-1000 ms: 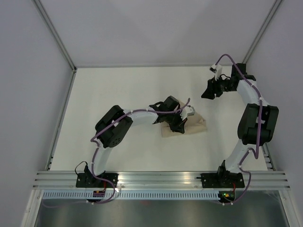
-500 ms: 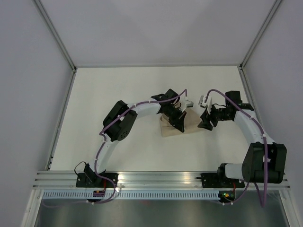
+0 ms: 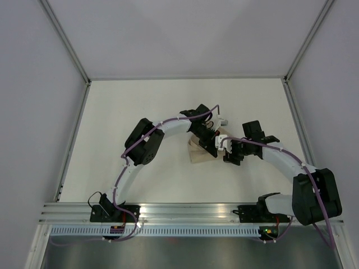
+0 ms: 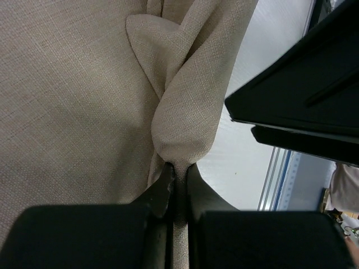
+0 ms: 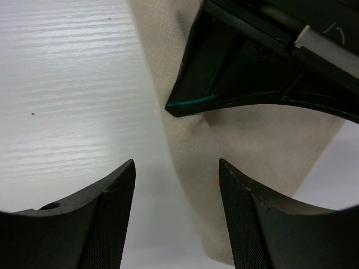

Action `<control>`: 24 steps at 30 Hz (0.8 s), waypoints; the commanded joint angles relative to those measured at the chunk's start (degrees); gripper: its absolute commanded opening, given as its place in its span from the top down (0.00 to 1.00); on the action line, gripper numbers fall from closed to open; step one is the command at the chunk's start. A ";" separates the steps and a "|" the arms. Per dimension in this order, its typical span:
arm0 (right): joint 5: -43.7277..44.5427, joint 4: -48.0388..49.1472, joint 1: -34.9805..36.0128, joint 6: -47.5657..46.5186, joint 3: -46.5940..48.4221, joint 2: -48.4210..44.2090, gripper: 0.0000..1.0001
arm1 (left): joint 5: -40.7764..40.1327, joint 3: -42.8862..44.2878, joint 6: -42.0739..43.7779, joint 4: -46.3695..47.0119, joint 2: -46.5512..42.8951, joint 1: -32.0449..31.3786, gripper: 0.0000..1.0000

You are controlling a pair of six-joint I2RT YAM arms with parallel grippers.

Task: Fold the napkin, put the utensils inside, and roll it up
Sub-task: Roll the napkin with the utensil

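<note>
The beige napkin [image 3: 194,156] lies bunched near the table's middle, mostly hidden under both grippers in the top view. My left gripper [image 3: 210,145] is shut on a raised fold of the napkin [image 4: 185,101]; its jaws [image 4: 178,171] pinch the cloth tightly. My right gripper [image 3: 226,153] is open and empty, just right of the left one. In the right wrist view its jaws [image 5: 175,168] straddle the napkin's edge [image 5: 247,145] low over the table, with the left gripper's black fingers [image 5: 247,61] right ahead. No utensils show in any view.
The white table [image 3: 129,106] is bounded by grey walls at the back and both sides. An aluminium rail [image 3: 190,210] with both arm bases runs along the near edge. The right gripper's black body [image 4: 303,95] is close beside the left one.
My right arm has swung from the far right corner in to the napkin's right side. The left gripper has shifted slightly, and the napkin's right part is now mostly hidden under the right gripper.
</note>
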 commanded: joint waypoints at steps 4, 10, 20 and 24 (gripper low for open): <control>3.98 8.51 0.74 -1.83 -0.70 2.53 0.33 | -4.97 0.03 -2.82 -8.31 4.73 -0.13 0.98; 4.87 7.98 1.44 -3.59 -0.62 5.52 0.33 | -4.62 0.20 -3.43 -8.49 4.99 0.22 0.98; 6.27 2.38 1.27 -4.82 2.63 10.69 0.61 | -4.01 0.64 -5.80 -8.49 5.43 1.36 0.98; 5.93 -3.08 1.01 -5.70 6.93 15.09 0.73 | -3.57 0.99 -7.04 -8.49 5.70 1.62 0.97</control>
